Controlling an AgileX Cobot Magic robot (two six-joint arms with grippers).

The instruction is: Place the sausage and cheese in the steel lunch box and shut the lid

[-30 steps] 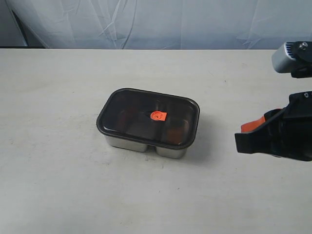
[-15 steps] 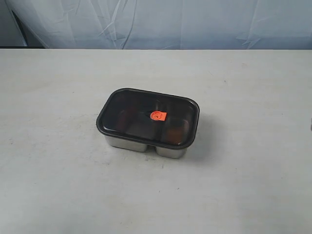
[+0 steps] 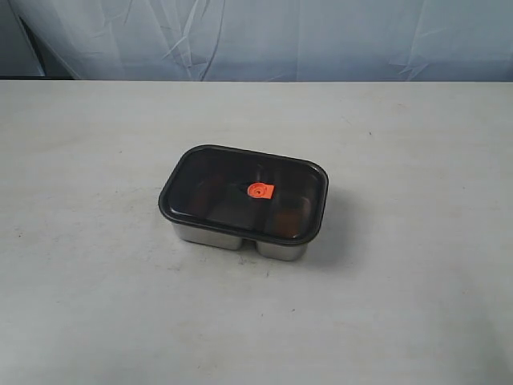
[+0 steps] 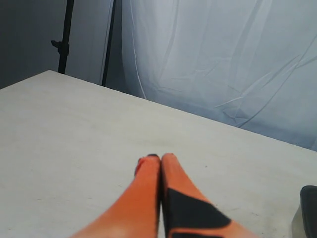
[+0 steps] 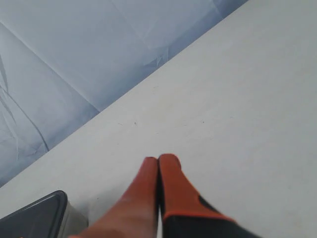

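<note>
The left gripper has its orange fingers pressed together with nothing between them, held above bare worktop; a dark corner of the lid shows at the edge of the left wrist view. Near the middle of the worktop sits the steel lunch box, turned slightly askew, with the dark translucent lid seated flat on its rim and covering both compartments. The orange valve sits at the lid's centre. Through the smoky lid the contents cannot be made out, so the sausage and cheese cannot be placed. The right gripper is likewise closed and empty over bare worktop, with a lid corner beside it. A pale cloth backdrop hangs behind.
</note>
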